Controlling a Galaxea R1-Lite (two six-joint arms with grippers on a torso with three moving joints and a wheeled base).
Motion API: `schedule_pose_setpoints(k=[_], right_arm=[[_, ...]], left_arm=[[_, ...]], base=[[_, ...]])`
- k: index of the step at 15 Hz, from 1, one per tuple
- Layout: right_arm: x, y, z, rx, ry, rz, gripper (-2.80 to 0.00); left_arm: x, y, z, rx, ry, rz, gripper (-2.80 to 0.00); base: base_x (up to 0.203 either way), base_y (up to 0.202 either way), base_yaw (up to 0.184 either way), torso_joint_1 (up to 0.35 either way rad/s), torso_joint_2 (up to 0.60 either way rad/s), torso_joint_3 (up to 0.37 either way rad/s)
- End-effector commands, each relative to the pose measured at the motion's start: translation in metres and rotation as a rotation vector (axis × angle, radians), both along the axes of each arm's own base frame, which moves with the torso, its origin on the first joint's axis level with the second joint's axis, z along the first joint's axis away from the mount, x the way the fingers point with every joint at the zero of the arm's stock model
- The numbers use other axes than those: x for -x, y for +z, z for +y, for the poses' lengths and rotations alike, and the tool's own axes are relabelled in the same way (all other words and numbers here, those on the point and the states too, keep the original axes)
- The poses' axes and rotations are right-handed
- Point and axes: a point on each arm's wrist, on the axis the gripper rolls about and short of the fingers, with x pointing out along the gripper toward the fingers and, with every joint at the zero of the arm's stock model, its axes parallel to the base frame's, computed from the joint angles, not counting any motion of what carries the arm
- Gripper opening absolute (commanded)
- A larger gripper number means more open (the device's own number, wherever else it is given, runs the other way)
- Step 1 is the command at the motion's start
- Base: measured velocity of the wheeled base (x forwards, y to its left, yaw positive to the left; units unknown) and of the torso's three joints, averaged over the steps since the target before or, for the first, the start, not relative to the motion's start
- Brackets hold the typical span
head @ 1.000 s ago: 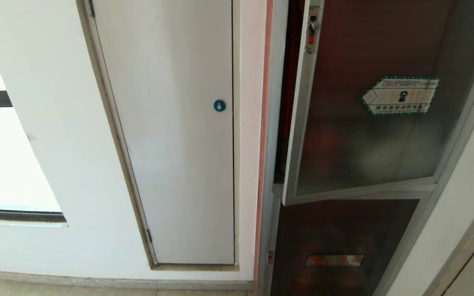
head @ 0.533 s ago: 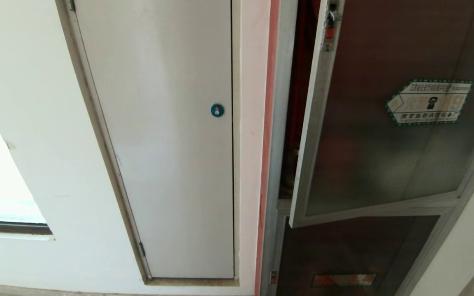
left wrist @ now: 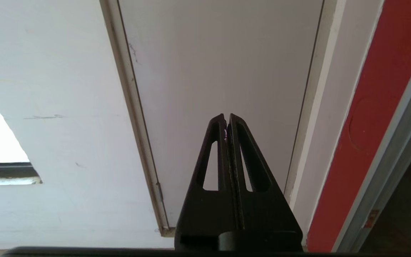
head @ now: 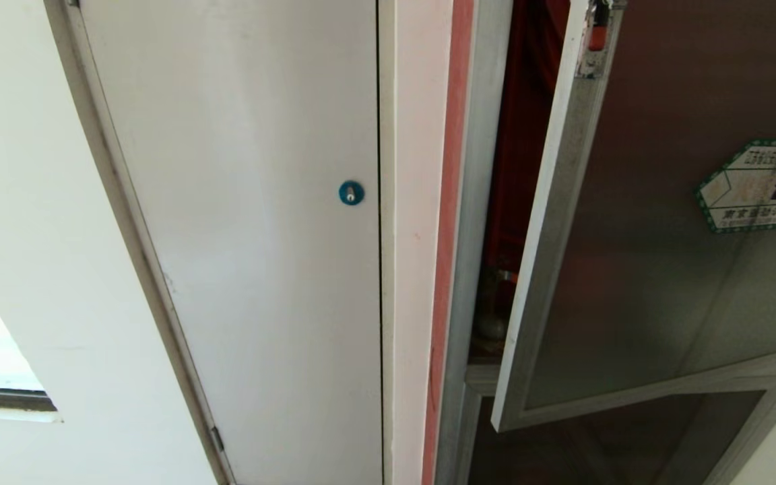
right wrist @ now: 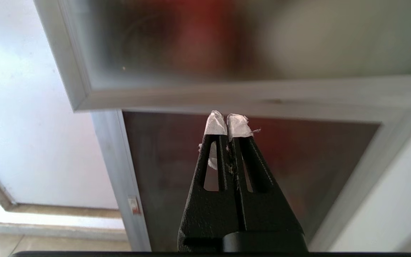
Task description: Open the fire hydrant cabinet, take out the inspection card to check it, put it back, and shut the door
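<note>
Already ajar: door point(head: 630, 269), red latch point(head: 599, 34).

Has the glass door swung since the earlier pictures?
No: the whole view shifted, blue lock included, so the camera moved; the door stays ajar off the cabinet frame.

The left gripper point(left wrist: 227, 119) is matte black, with two long tapering fingers, each cut through by a narrow triangular slot. The right gripper point(right wrist: 227, 123) has the same black slotted build, but crumpled white tape wraps both its fingertips point(right wrist: 215, 125).
</note>
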Motion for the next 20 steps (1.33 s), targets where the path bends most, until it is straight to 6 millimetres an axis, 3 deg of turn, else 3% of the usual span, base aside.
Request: schedule_pose_setpoints(k=[1,11,20], right_arm=[[-0.0001,0.0,0.0,0.001,0.001,0.001,-2.8],[0.0,0.0001,0.0,0.001,0.001,0.0,-2.8],[0.0,0.0001,0.0,0.001,0.001,-0.002,-2.8]], left_arm=[[-0.002,-0.0067,0.0,0.0,-0.001,0.025,-2.8],[-0.002,-0.0067,0.0,0.005,-0.001,0.025,-2.8],[-0.002,-0.0067,0.0,0.005,-0.001,0.025,-2.8]], base=[[0.194,0.0,0.0,0.001,0.0,0.002],[0.182,0.0,0.0,0.005,0.01,0.002],[0.0,0.0,0.0,0.0,0.0,0.0]])
